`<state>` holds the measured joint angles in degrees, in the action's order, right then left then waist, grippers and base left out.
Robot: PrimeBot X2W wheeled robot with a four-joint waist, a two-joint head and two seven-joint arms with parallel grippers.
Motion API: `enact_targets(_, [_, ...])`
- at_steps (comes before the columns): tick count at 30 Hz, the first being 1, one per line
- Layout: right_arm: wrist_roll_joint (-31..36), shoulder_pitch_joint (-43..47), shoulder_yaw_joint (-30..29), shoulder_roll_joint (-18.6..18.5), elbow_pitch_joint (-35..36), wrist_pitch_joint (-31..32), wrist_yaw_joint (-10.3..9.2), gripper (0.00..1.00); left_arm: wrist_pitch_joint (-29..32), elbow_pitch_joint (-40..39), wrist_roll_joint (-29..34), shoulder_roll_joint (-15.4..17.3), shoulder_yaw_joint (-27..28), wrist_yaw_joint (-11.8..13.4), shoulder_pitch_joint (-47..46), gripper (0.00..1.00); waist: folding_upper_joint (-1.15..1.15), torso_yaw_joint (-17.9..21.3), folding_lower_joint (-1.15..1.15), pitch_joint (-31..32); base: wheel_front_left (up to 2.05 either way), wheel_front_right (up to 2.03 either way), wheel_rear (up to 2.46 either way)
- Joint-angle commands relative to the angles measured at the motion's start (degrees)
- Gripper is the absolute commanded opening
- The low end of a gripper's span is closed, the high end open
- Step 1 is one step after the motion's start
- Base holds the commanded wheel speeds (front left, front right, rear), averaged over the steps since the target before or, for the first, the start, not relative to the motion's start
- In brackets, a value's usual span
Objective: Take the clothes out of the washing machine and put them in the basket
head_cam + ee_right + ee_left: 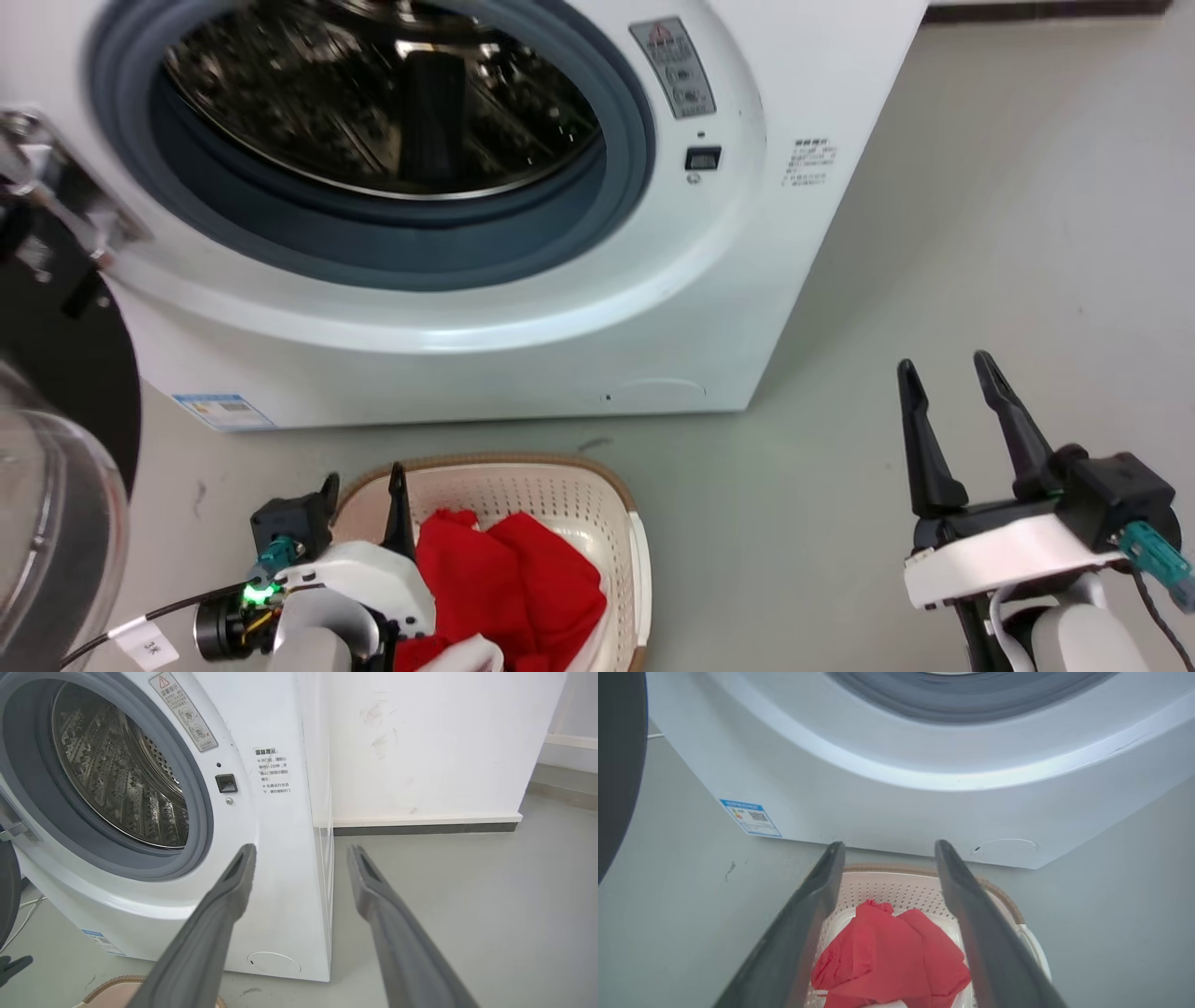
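While two hands (889,847) (945,369) gape, one basket (597,478), clothes (523,579) inside

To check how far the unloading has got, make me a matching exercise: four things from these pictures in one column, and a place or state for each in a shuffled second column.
1. clothes
2. drum
3. basket
4. right tool

A. open, holding nothing
B. stands before the washing machine
C. bare steel, no garment seen
D. heaped in the basket

Pairs: 1-D, 2-C, 3-B, 4-A.
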<state>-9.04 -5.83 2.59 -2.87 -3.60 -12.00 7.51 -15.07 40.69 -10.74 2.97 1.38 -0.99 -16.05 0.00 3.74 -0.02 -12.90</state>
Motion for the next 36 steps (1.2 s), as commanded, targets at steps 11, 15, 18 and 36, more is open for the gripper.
enact_targets(11, [2.0, 5.1, -3.0, 0.0, 3.0, 1.4, -0.04, 1.0, -0.1, -20.9, 3.9, -0.1, -2.7, 0.7, 5.9, 1.0, 0.0, -2.5, 0.02, 9.1, 0.0, 0.0, 0.0])
enact_targets(15, [2.4, 7.0, -3.4, 0.0, 3.7, 2.2, -0.03, 1.0, -0.1, -26.6, 6.3, 0.0, -4.6, 1.2, 8.7, 1.0, 0.0, -2.9, 0.02, 11.6, 0.0, 0.0, 0.0])
enact_targets(18, [2.6, 7.9, -3.3, 0.0, 4.4, 2.7, -0.04, 1.0, -0.1, -27.8, 6.8, 0.2, -5.0, 1.3, 10.5, 1.0, 0.0, -2.9, 0.02, 12.6, 0.0, 0.0, 0.0])
enact_targets(36, [2.8, 9.5, -2.5, 0.0, 5.0, 3.8, -0.03, 1.0, -0.1, -28.2, 6.1, 0.7, -6.1, 2.4, 14.3, 1.0, 0.0, -3.1, 0.02, 13.5, 0.0, 0.0, 0.0])
